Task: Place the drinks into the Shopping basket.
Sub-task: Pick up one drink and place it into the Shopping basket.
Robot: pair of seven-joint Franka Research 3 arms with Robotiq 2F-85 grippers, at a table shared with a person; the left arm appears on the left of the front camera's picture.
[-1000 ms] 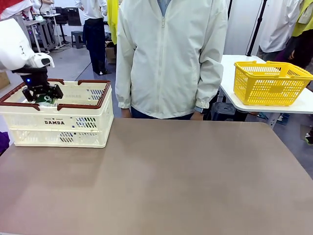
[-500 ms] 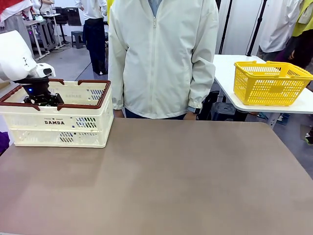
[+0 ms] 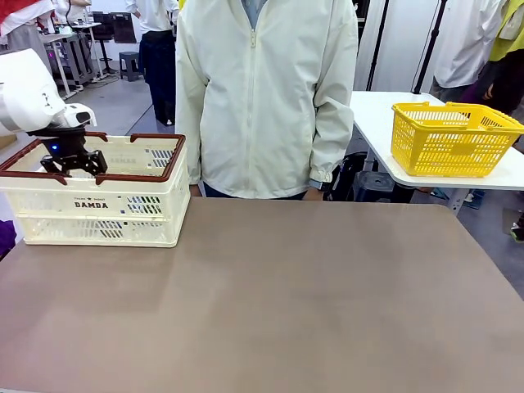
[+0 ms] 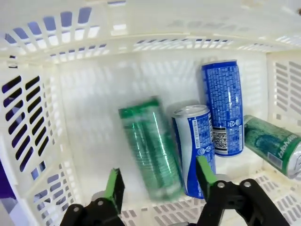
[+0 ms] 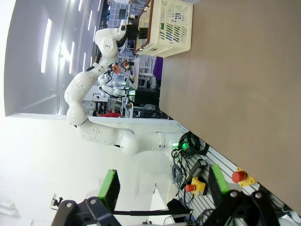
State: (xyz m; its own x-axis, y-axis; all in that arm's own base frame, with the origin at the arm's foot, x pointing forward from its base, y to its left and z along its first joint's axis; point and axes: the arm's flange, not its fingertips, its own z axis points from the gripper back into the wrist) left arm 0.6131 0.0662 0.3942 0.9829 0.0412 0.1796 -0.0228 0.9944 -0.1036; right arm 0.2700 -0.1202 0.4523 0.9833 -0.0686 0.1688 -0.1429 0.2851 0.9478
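Inside Shopping basket [image 4: 70, 94], 4 drinks [image 4: 153, 150], left pincer [image 4: 160, 186] open above

A robotics lab or test hall laid out like a shop. Behind the brown table [image 3: 270, 286], a white side table [image 3: 385, 135] carries a yellow mesh basket [image 3: 453, 139]. Left of the brown table, grey concrete floor [image 3: 123, 102] runs back to workbenches [image 3: 70, 41] and a stool [image 3: 131, 61]. Below the brown table's near edge, a slotted panel [image 5: 221, 155] holds emergency-stop buttons [image 5: 240, 176], cables [image 5: 188, 146] and a lit green indicator [image 5: 181, 146].
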